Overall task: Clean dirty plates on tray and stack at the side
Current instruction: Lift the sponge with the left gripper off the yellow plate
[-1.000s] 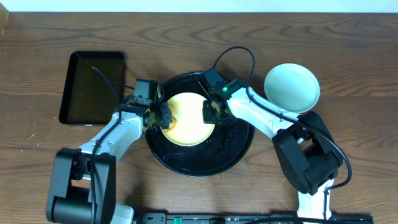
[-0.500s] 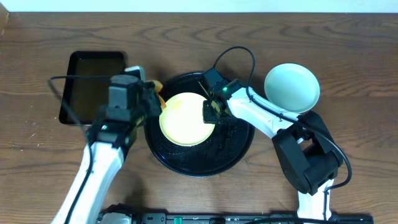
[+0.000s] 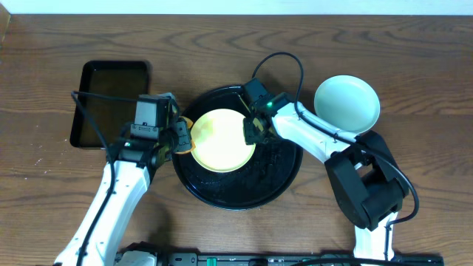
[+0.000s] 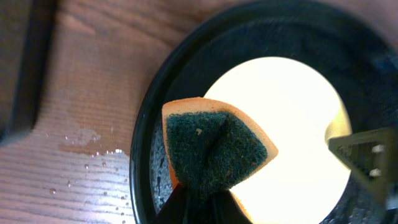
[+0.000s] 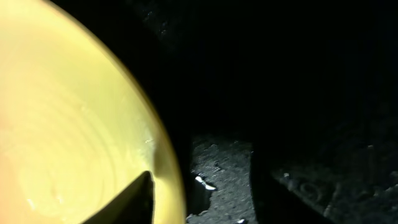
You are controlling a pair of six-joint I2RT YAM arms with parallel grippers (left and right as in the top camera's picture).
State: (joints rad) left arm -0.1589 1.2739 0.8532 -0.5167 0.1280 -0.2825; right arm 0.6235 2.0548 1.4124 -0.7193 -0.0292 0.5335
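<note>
A pale yellow plate (image 3: 222, 140) lies in the round black tray (image 3: 275, 177), left of the tray's middle. My left gripper (image 3: 179, 138) hangs over the tray's left rim, shut on a folded sponge (image 4: 214, 149) with a green scouring face and orange edge. The sponge is held above the plate's (image 4: 286, 124) left edge. My right gripper (image 3: 250, 131) is at the plate's right rim, open. One finger (image 5: 127, 199) is over the plate's inside and the other is outside the rim (image 5: 163, 168). A pale mint-blue bowl (image 3: 347, 103) sits on the table right of the tray.
A smaller rectangular black tray (image 3: 111, 103) lies at the left on the wooden table. Water droplets (image 4: 87, 140) dot the wood beside the round tray's rim (image 4: 140, 155). The round tray's floor (image 5: 230, 162) is wet. My right arm's cable (image 3: 284, 63) loops above the tray.
My left arm swung up off the plate's left side with the sponge and now hovers at the tray's left rim. The right gripper's jaws have parted at the plate's rim.
</note>
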